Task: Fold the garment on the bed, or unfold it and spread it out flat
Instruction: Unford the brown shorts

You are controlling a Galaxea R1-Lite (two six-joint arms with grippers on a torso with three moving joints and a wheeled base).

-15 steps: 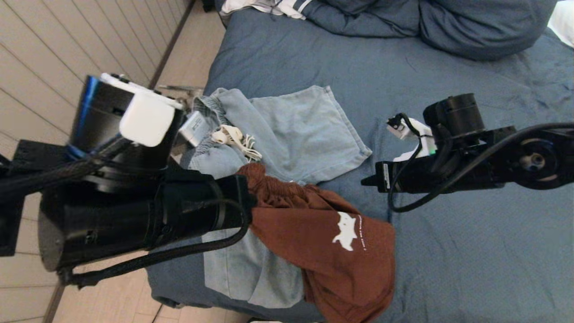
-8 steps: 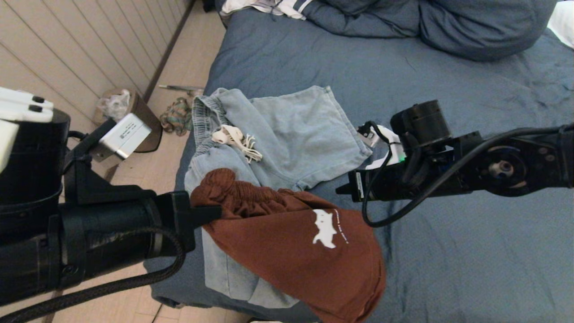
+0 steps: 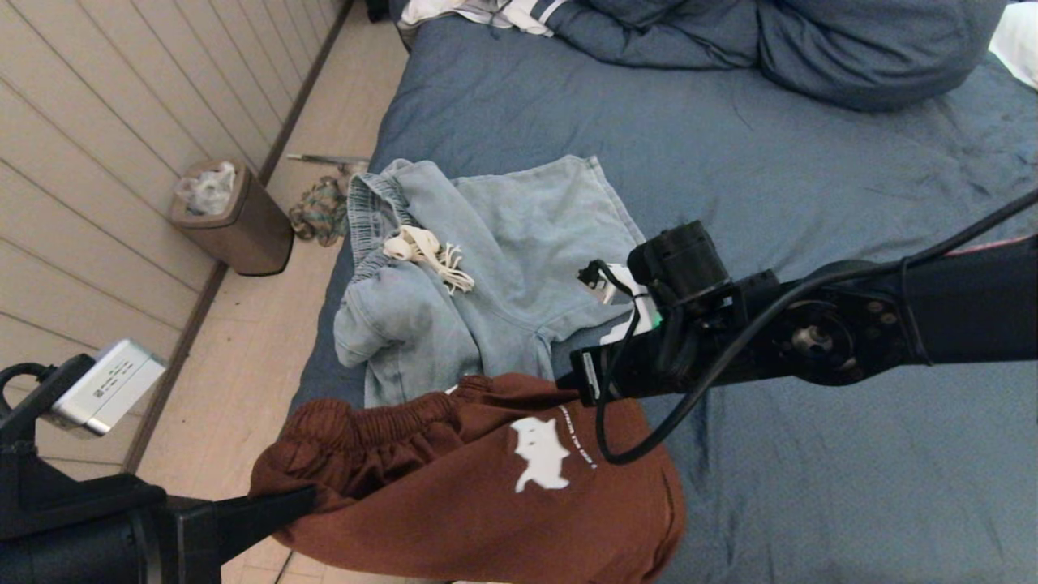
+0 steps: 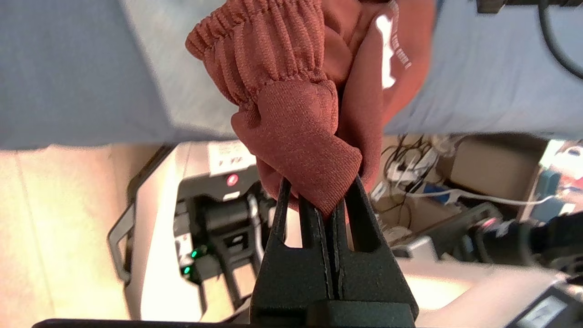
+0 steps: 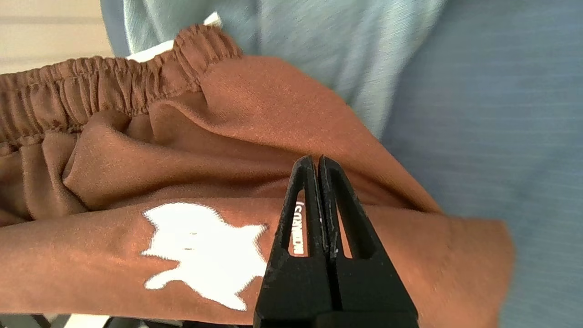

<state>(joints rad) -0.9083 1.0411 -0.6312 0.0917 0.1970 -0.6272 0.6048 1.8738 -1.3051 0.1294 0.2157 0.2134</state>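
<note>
Brown shorts (image 3: 486, 495) pinched at waistband by left end effector (image 4: 330, 207); right end effector (image 5: 317, 166) closed, empty, just above

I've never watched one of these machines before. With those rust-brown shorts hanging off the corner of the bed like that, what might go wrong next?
The left tool pinches only a small fold by the waistband of the brown shorts, so the cloth could slip free and drop to the floor. The shorts hang past the edge of the bed, bunched, so they may land crumpled. The right tool, shut above the shorts, might snag them or the light blue shorts nearby.
</note>
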